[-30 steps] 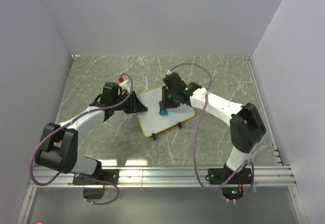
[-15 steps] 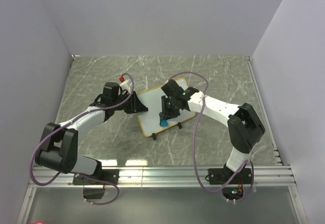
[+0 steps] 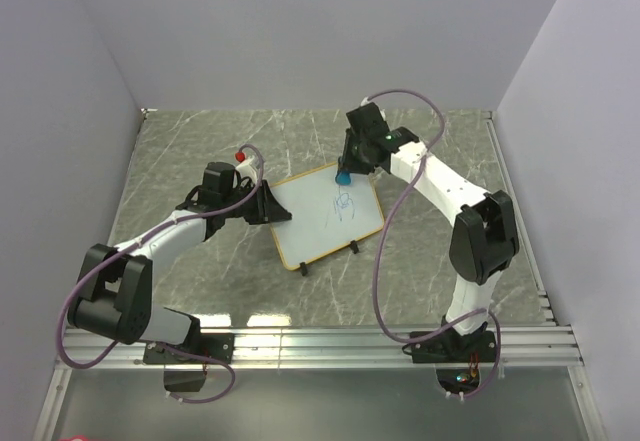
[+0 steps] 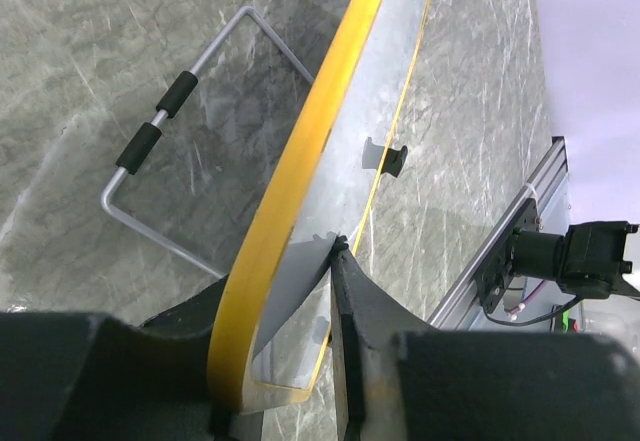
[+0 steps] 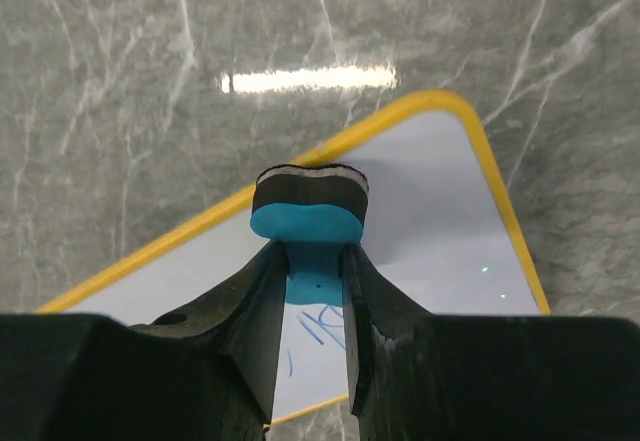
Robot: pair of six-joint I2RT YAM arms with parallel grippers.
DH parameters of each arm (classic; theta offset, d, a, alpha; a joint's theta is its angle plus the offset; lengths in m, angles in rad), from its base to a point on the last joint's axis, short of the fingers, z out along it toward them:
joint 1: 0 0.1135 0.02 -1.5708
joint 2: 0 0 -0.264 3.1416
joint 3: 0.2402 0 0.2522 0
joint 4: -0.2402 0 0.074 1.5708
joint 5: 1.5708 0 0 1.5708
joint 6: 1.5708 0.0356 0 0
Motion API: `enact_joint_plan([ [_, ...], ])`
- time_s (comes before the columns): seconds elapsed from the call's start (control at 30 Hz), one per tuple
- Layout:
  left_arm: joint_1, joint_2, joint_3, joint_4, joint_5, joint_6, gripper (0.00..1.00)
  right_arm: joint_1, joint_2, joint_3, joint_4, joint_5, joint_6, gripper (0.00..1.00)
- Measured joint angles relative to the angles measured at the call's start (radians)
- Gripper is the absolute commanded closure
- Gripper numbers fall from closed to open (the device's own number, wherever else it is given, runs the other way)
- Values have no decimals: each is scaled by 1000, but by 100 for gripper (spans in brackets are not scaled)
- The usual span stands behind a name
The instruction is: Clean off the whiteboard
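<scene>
The left arm [image 3: 165, 232] and right arm [image 3: 437, 191] had white links with bulky black joints. A mauve cable [image 3: 381, 271] looped loosely along each. The left gripper [image 4: 285, 266] and right gripper [image 5: 312, 261] were matte black, tapering wedges.

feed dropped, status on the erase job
Left tool shut on board edge. Right tool shut on eraser, at far edge. Blue scribble on board. Nothing blocking.

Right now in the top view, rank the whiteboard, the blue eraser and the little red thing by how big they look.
1. whiteboard, by far
2. blue eraser
3. red thing, clearly smaller than the eraser
</scene>
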Motion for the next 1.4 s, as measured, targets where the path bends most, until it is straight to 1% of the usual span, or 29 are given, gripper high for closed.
enact_joint_plan([
  [0.1,0,-1,0,-2,0,0,100,16,-13,-69,38,-6,2,100],
  [0.27,0,-1,0,-5,0,-1,100,74,-109,-274,98,-14,18,100],
  [0.47,0,-1,0,-9,1,3,100,217,-190,-469,143,-52,63,100],
  [0.57,0,-1,0,-9,2,7,100,268,-198,-520,145,-79,78,100],
  [0.7,0,-1,0,-9,2,8,100,263,-198,-515,132,-80,77,100],
  [0.8,0,-1,0,-10,2,8,100,227,-191,-466,109,-69,65,100],
  [1.0,-2,-3,0,-13,1,8,100,77,-143,-306,90,-49,19,100],
  [1.07,-3,-4,0,-14,1,8,100,11,-110,-247,74,-49,3,100],
  [1.17,-3,-5,0,-14,0,7,100,-49,-63,-178,50,-42,-14,100],
  [1.3,-6,-8,0,-15,-1,7,100,-56,-43,-167,48,-48,-21,100],
  [1.4,-6,-9,0,-18,-2,7,100,-21,-68,-215,69,-37,-13,100],
])
